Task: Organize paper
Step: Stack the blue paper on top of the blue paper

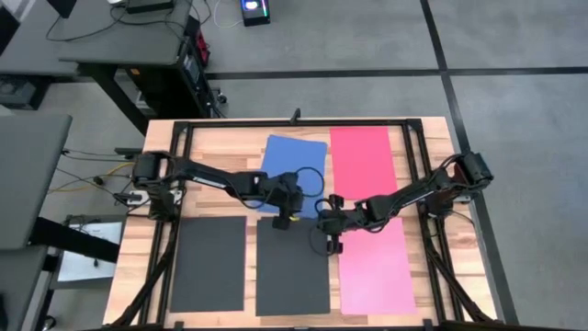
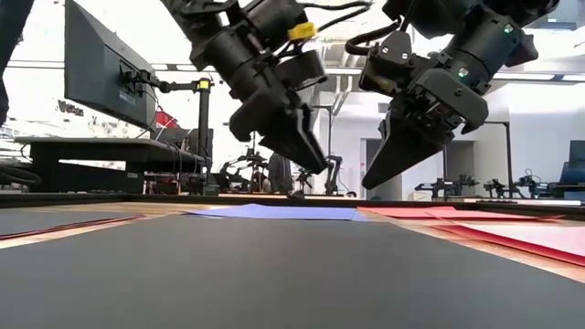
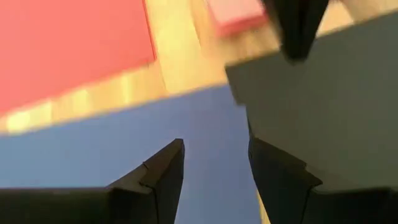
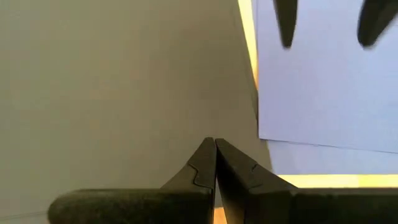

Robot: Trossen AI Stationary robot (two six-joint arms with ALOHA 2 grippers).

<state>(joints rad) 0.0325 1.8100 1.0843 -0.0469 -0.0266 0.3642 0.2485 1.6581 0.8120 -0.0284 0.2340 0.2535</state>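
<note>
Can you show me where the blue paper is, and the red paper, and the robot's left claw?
blue paper (image 1: 287,154): high view, on its bare upper middle.
red paper (image 1: 360,158): high view, on the middle of the sheet.
left gripper (image 3: 214,163): left wrist view, midway between its two dark fingertips, which stand apart.

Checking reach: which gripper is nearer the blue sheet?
Left. The left gripper, fingers apart, hangs over the blue sheet at its near edge. The right gripper, shut, is past that edge, over the middle black sheet near its right side.
</note>
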